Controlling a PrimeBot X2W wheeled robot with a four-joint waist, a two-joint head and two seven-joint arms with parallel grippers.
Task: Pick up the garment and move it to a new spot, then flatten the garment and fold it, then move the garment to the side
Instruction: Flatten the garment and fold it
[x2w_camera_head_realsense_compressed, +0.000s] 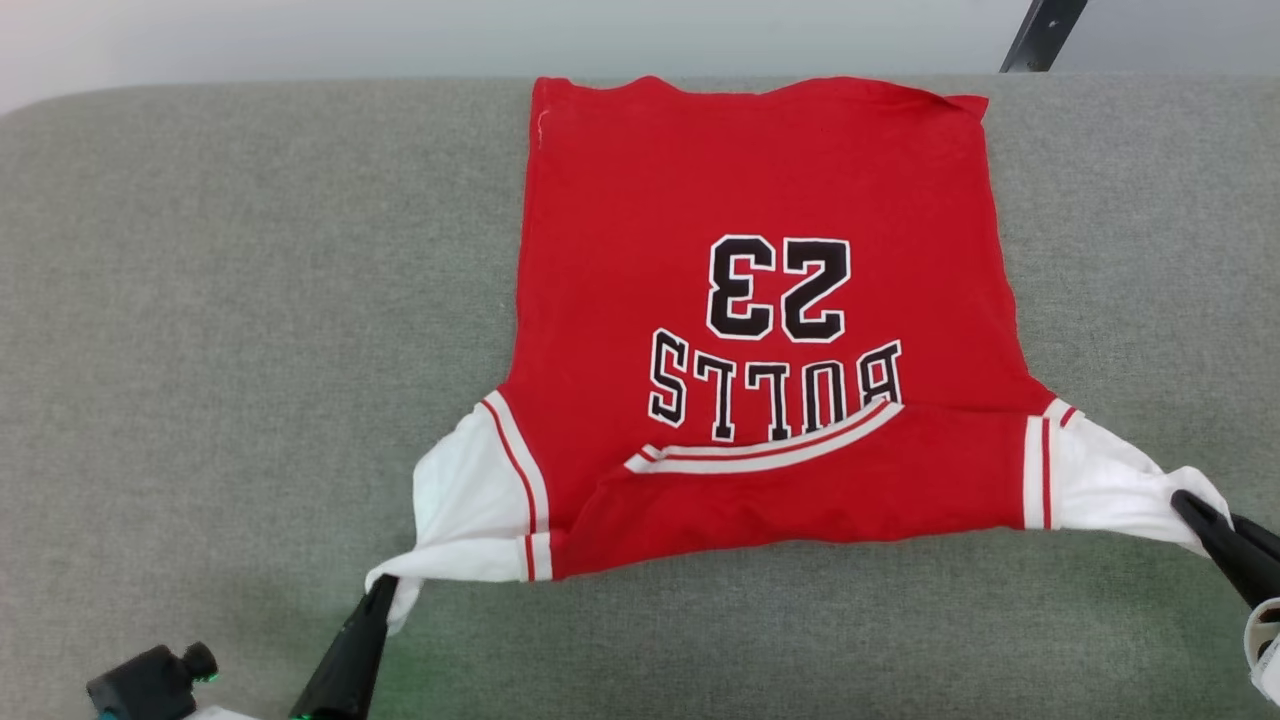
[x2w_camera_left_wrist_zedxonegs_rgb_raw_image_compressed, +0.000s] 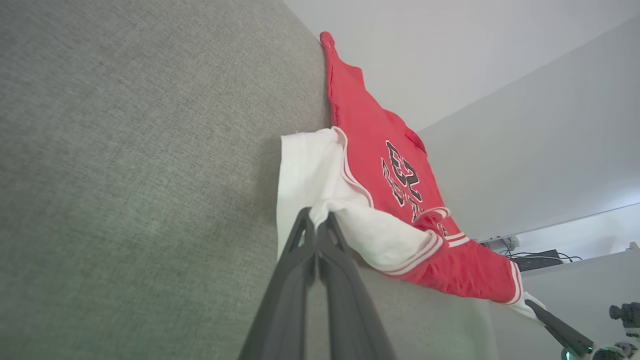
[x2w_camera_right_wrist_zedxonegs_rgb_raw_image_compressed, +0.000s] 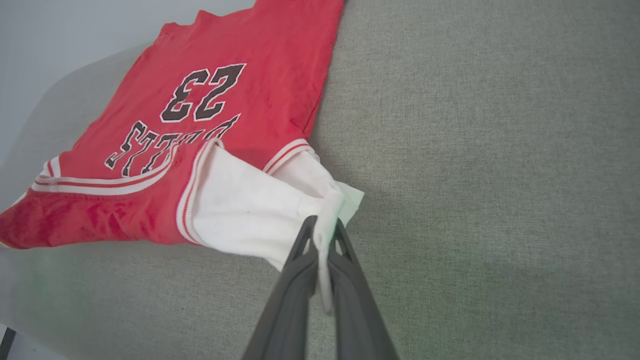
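The red garment (x2w_camera_head_realsense_compressed: 760, 200) lies spread on the grey cushioned surface (x2w_camera_head_realsense_compressed: 200, 300), its "BULLS 23" lettering upside down to me and its far hem at the surface's back edge. Both white sleeve ends point toward me. My left gripper (x2w_camera_head_realsense_compressed: 382, 590) is shut on the tip of the left sleeve, and the left wrist view shows white cloth pinched between its fingers (x2w_camera_left_wrist_zedxonegs_rgb_raw_image_compressed: 317, 225). At the right, my right gripper (x2w_camera_head_realsense_compressed: 1190, 505) is shut on the right sleeve's end, with white fabric clamped between its fingers (x2w_camera_right_wrist_zedxonegs_rgb_raw_image_compressed: 324, 227). The collar area is folded over near the front.
A dark post (x2w_camera_head_realsense_compressed: 1040, 30) rises behind the surface at the back right. Grey surface stretches wide on both sides of the garment (x2w_camera_right_wrist_zedxonegs_rgb_raw_image_compressed: 475, 125). A small black knob of my left arm (x2w_camera_head_realsense_compressed: 150, 680) shows at the lower left.
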